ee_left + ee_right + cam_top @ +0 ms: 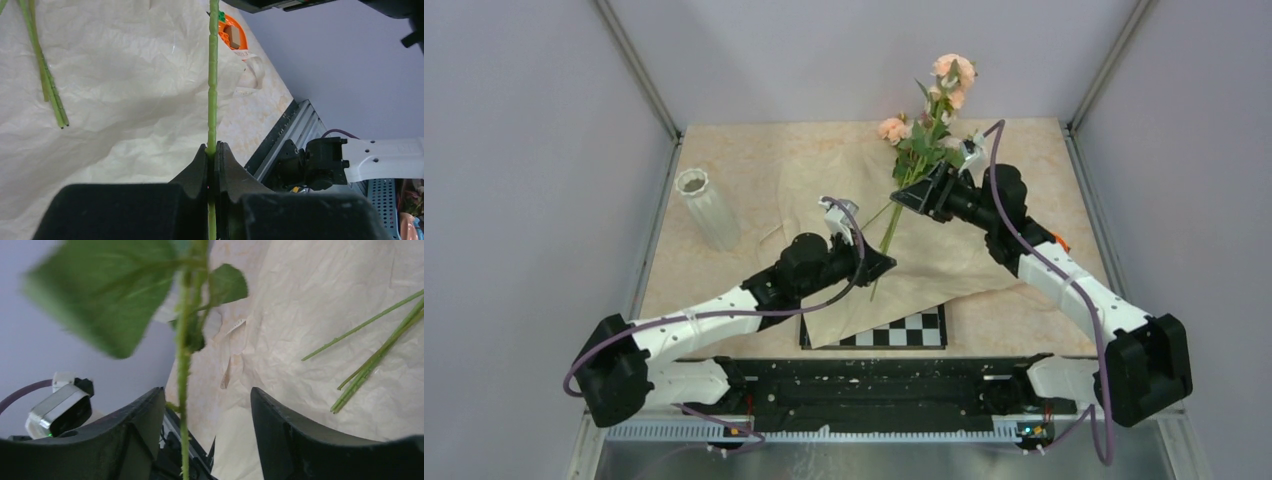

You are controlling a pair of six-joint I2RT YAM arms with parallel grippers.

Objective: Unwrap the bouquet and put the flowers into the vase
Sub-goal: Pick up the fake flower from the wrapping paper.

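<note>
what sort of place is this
Likely a robot test cell, not a shop: plain grey walls box in a table, with a checkerboard card and a black mounting rail at its near edge.

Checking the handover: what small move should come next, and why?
Probably close the right gripper on the stem: its jaws stand open around it, while the left gripper is shut on its lower part and could then let go.

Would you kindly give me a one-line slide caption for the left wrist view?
Left gripper shut on a green flower stem, above unfolded cream wrapping paper where more stems lie.
</note>
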